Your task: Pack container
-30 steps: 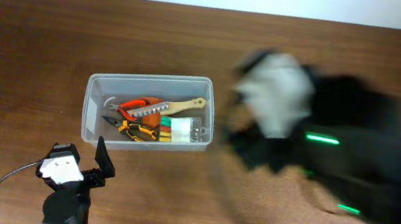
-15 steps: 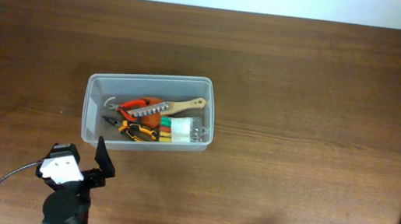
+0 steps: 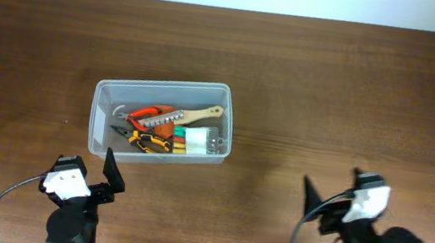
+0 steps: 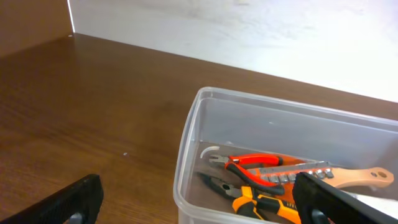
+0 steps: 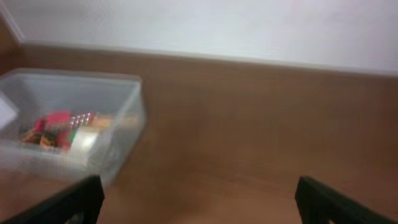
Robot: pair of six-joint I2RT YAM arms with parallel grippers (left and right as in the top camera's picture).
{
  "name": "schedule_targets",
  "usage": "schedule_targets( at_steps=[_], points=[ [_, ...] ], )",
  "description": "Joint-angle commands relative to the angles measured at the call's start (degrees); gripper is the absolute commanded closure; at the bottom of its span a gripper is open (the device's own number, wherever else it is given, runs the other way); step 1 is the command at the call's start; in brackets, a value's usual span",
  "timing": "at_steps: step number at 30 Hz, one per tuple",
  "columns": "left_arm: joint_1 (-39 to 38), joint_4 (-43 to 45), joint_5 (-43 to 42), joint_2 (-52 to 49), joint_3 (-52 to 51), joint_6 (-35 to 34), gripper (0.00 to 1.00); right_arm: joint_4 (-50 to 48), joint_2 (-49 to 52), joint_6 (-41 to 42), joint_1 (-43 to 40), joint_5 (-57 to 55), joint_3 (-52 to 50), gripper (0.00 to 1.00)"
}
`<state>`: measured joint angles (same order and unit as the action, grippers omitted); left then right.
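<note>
Container [image 3: 163,83] sits left of centre on the desk [image 3: 333,87], with tools [image 3: 164,128] inside. Judged light and stiff, with thin walls that flex and a smooth, slippery surface: grip the rim on a short side. Both jaws stand wide, empty.

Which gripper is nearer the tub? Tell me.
Left. The left gripper sits just off the near side of the tub, by its left end; the right gripper is well off to its right.

L tool [image 4: 198,198] spread, empty | container [image 4: 281,104] close ahead | red pliers [image 4: 252,163], orange pliers [image 4: 249,198] inside
</note>
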<state>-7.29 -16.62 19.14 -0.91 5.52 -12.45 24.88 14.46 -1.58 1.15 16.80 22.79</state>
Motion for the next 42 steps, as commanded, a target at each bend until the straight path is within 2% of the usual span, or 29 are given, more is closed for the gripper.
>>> schedule_targets(
  at_steps=[1,8,42],
  points=[
    [-0.2,-0.1,0.2,0.2,-0.2,0.5,0.01,-5.5,-5.8,0.2,-0.5,9.8,-8.9,0.02],
    [-0.2,-0.1,0.2,0.2,-0.2,0.5,0.01,-6.7,-14.1,0.4,-0.5,10.9,-15.8,0.02],
    [-0.2,-0.1,0.2,0.2,-0.2,0.5,0.01,-3.5,-14.2,0.4,-0.5,11.1,-16.3,0.02]
  ],
)
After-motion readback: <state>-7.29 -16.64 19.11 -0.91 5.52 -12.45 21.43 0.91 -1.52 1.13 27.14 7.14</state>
